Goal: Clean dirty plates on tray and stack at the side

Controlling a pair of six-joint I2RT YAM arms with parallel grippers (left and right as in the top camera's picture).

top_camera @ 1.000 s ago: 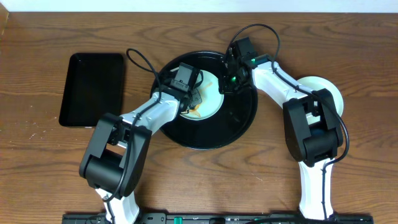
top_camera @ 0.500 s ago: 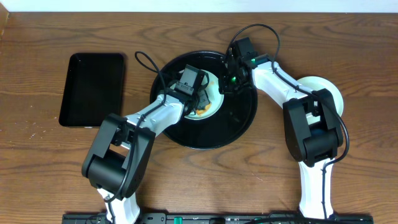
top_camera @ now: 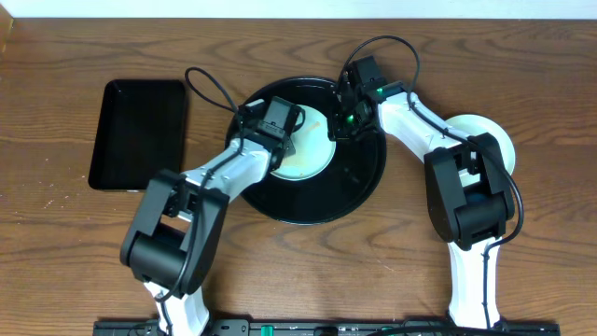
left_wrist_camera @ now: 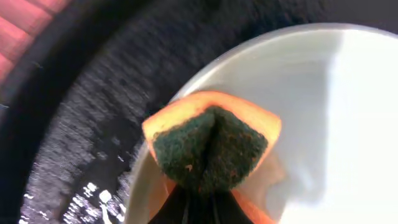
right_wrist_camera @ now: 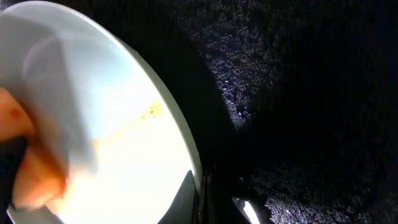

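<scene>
A pale yellow plate (top_camera: 312, 154) lies on the round black tray (top_camera: 354, 182). My left gripper (top_camera: 292, 140) is shut on an orange sponge with a green scouring face (left_wrist_camera: 211, 146), pressed on the plate's left part (left_wrist_camera: 329, 124). My right gripper (top_camera: 338, 131) is shut on the plate's right rim (right_wrist_camera: 196, 180). In the right wrist view the plate (right_wrist_camera: 124, 162) shows a thin orange streak (right_wrist_camera: 152, 112), with the sponge (right_wrist_camera: 18, 168) at the left edge. Pale plates (top_camera: 494, 138) sit on the table at the right, partly hidden by the right arm.
A smaller black rectangular tray (top_camera: 138, 133) lies at the left of the wooden table (top_camera: 75, 243). Cables loop over the round tray's far side. Both arms reach over the round tray from the front.
The left gripper swept the sponge right across the plate, then back up and left. The orange-brown smears at the plate's lower left no longer show. The right gripper has not moved.
</scene>
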